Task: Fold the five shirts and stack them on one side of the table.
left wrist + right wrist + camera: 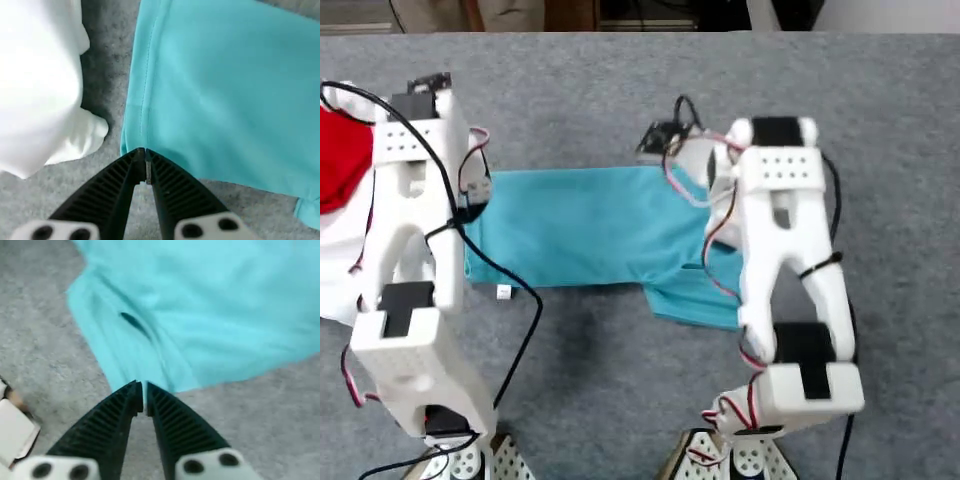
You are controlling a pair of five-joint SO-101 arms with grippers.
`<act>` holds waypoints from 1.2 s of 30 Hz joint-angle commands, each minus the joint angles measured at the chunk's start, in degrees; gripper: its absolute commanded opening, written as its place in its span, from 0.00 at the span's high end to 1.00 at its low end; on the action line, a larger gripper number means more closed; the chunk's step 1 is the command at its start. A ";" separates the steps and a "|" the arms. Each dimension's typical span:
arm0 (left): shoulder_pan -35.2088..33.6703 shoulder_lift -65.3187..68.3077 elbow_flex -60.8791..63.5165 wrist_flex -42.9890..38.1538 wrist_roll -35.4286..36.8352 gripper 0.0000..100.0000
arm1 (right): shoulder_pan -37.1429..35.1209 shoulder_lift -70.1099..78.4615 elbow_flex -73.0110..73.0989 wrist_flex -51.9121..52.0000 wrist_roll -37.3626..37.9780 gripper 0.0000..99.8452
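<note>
A teal shirt (580,230) lies spread across the middle of the grey table, one sleeve (695,298) sticking out toward the near side. In the left wrist view my left gripper (145,152) is shut, its tips hovering above the hem corner of the teal shirt (225,90). My right gripper (141,388) is also shut, hovering above the edge of the teal shirt (215,305), where creases run toward the tips. From above, the left arm (415,200) stands over the shirt's left end. The right arm (780,220) covers its right end.
A white shirt (35,85) lies bunched just left of the teal one, and a red shirt (340,160) rests on the pile at the table's left edge. Cables trail over the cloth near both arms. Bare grey felt (590,90) lies beyond and in front of the shirt.
</note>
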 commanded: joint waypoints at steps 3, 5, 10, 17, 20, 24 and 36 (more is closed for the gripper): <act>-1.05 -10.86 18.99 -10.55 -0.70 0.98 | -2.95 -9.45 11.65 -3.78 1.85 0.84; -1.05 -14.37 25.67 -14.07 -0.70 0.98 | -4.79 -11.03 14.73 -4.92 1.58 0.84; -2.29 -19.82 40.97 -26.02 -0.35 0.98 | -9.36 -11.47 20.88 -10.02 -0.26 0.84; -8.09 -20.70 53.54 -38.86 -0.26 0.98 | -10.15 -11.38 26.68 -19.78 -1.14 0.87; -10.37 -20.53 56.18 -41.49 -0.44 0.98 | -10.15 -11.38 28.53 -20.57 -1.05 0.97; -10.99 -20.88 57.23 -42.99 -0.35 0.98 | -10.15 -11.38 29.05 -20.31 -1.23 0.99; -10.99 -20.79 57.49 -44.48 -0.26 0.98 | -10.07 -12.00 27.91 -15.47 -1.05 1.00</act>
